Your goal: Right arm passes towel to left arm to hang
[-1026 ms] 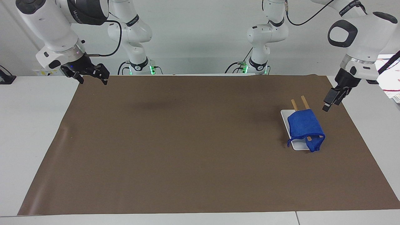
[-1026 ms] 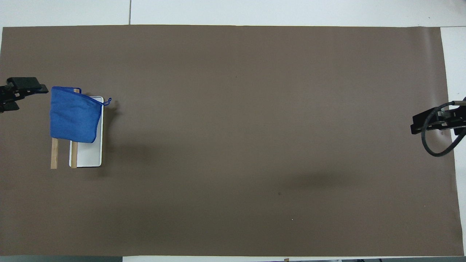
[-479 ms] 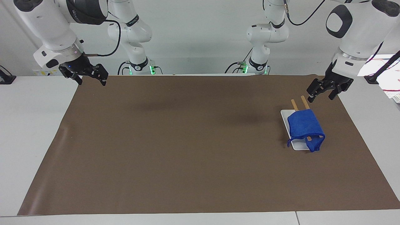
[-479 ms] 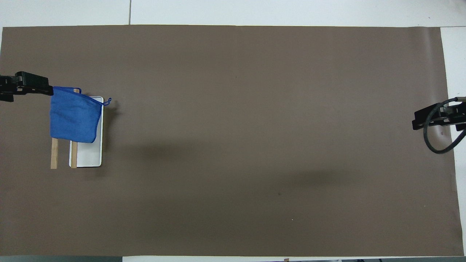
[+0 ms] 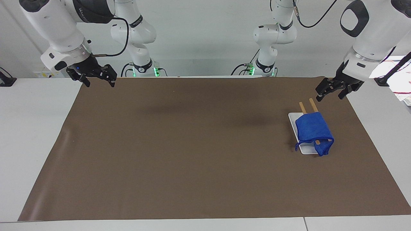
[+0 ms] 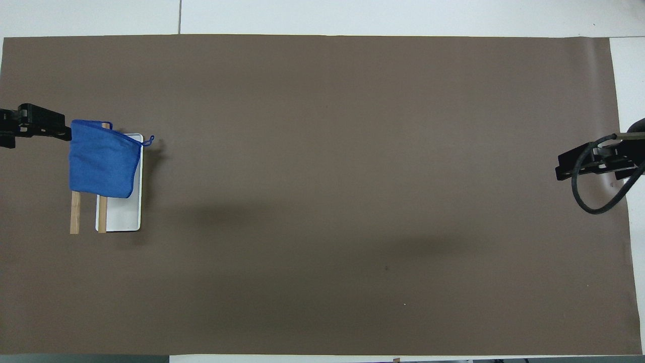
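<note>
**A:** Towel first: where is it, and why there?

**B:** It's draped over two wooden bars that slope up from a white base, toward the left arm's end of the brown mat. Folded across both bars, it hangs on its own, corner loop dangling free. I'd judge the hanging done.

**A:** So nothing grips it?

**B:** Nothing. The left gripper is raised over the mat's edge just beside the rack, fingers spread and empty. Its fingertips are hard to read from overhead, though.

**A:** And the other arm?

**B:** The right gripper hovers over the middle of the mat's edge at its own end, well apart from the towel, jaws wide and empty, wrist angled down toward the mat. It looks to be waiting.
</note>
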### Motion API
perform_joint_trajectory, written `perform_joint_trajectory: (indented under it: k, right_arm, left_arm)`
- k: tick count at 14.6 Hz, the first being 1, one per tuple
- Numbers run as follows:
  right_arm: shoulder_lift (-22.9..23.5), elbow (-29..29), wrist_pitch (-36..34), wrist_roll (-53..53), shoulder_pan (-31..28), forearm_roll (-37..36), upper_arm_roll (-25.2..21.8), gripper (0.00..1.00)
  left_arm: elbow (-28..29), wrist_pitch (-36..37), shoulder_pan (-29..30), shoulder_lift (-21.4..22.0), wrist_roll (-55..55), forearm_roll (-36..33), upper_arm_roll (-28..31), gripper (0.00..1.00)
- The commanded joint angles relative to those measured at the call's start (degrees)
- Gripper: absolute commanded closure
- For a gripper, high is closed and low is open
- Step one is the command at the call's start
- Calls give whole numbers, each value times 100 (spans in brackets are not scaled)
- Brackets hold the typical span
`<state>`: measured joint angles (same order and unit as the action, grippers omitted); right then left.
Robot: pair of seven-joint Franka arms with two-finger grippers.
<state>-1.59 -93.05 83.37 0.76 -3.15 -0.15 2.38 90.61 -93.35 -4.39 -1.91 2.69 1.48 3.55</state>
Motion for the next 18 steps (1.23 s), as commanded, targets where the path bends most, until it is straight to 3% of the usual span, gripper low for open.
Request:
perform_joint_trajectory:
  k: [1,18]
  right_arm:
    - [62,111,-58,-85,-72,111,-9,0]
    - [18,50,30,29,-160,76,-62,0]
  left_arm:
    - [580,-8,-36,463,-102,-60,41,0]
    - [704,-280,-27,516,-743,-113,49,0]
